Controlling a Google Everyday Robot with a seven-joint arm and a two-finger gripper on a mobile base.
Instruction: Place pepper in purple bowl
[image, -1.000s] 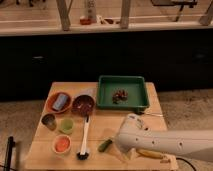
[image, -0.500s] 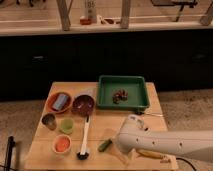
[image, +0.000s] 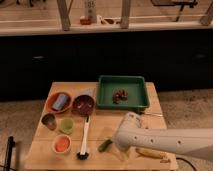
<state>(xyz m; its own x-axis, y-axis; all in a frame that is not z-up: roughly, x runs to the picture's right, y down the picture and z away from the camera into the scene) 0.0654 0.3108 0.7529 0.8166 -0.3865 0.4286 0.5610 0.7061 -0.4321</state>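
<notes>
The pepper (image: 105, 145) is a small dark-green oblong lying on the wooden table (image: 45, 156) near its front edge. The purple bowl (image: 83, 104) stands further back and to the left, next to the green tray. My white arm (image: 165, 141) reaches in from the right. The gripper (image: 121, 150) is at its end, low over the table, just right of the pepper. The arm's wrist housing covers most of the gripper.
An orange bowl (image: 56, 103) holding a blue thing stands left of the purple bowl. A green tray (image: 123, 103) holds brown bits. A metal cup (image: 48, 120), a green cup (image: 66, 125), a small pale bowl (image: 62, 144), a white-handled brush (image: 84, 137) and a yellow corn-like item (image: 150, 153) also lie here.
</notes>
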